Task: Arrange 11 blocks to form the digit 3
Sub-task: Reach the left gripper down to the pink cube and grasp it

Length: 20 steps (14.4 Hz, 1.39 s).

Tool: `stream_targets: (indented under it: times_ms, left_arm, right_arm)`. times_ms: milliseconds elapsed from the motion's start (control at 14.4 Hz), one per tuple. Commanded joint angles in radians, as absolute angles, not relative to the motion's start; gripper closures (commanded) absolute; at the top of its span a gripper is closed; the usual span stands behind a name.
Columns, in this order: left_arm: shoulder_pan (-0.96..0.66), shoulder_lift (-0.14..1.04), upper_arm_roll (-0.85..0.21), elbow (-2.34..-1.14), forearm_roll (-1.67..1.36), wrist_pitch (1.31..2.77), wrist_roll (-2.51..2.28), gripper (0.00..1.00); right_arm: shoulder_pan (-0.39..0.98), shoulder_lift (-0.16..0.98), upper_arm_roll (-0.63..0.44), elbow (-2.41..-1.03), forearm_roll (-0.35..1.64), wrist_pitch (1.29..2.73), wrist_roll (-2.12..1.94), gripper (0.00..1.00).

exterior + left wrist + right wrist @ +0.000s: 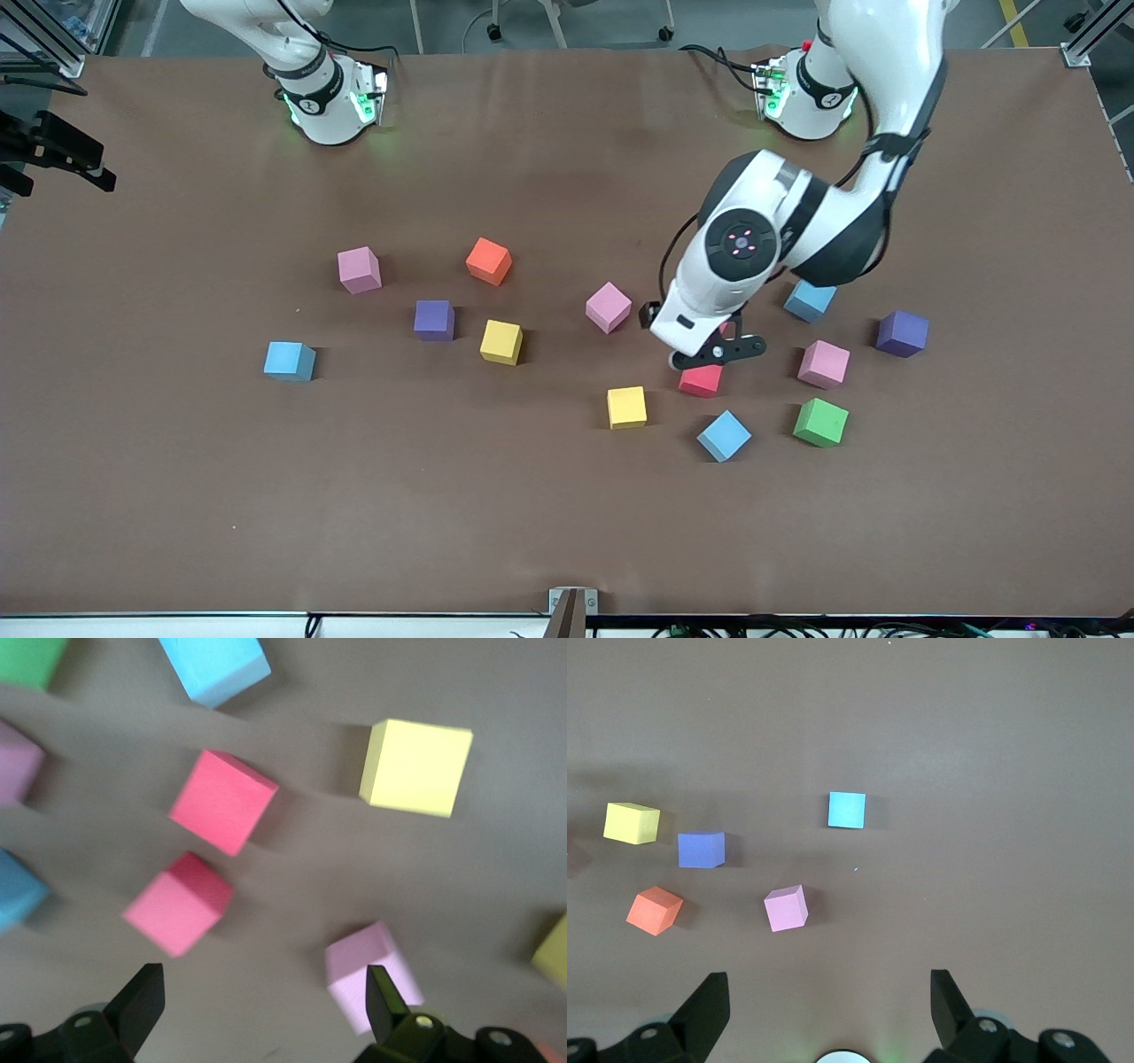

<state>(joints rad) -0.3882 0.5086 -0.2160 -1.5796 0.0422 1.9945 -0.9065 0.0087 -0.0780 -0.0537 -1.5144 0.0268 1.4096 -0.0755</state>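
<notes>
Blocks lie scattered loose across the brown counter (177, 496), none of them touching, and no digit 3 has been formed. My left gripper (709, 353) hangs with its fingers spread wide, empty, over a red block (701, 381); my left wrist view shows that red block (223, 801) and a second red one (178, 902) lying just beside each other ahead of the fingers, with a pink block (368, 973) close to one fingertip. Taking the red block under the gripper as landmark: a yellow block (626, 407) sits beside it toward the right arm's end, a light blue block (724, 435) lies nearer to the front camera, a green cube (820, 422) and a pink block (823, 364) crowd it toward the left arm's end, and a purple block (902, 333) lies still nearer that end. Another light blue block (810, 300) peeks out from under my left arm. Farther toward the right arm's end lie a pink block (608, 307), a yellow block (501, 342), a purple block (434, 320), an orange block (488, 260), a pink block (359, 269) and a light blue block (289, 361). My right gripper (830, 1005) waits high over that end of the counter, fingers spread and empty.
</notes>
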Motion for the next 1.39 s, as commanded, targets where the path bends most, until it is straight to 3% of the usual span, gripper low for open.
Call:
stream_targets:
  times_ms: [0, 277, 970, 1317]
  left_arm:
    - [-0.409, 0.494, -0.218, -1.757, 0.052, 2.234, -1.139, 0.00]
    - [-0.497, 0.558, -0.212, -1.732, 0.057, 2.270, -1.304, 0.00]
    - [-0.549, 0.652, -0.216, -1.729, 0.081, 2.388, -1.505, 0.00]
    - [-0.557, 0.657, -0.216, -1.740, 0.081, 2.375, -1.503, 0.00]
  right_arm:
    - [0.014, -0.075, -0.055, -1.506, 0.028, 1.407, -0.072, 0.00]
    - [0.014, -0.074, -0.055, -1.506, 0.028, 1.408, -0.071, 0.00]
    - [0.009, -0.044, -0.058, -1.506, 0.023, 1.414, -0.071, 0.00]
    - [0.015, -0.046, -0.055, -1.506, 0.023, 1.413, -0.063, 0.00]
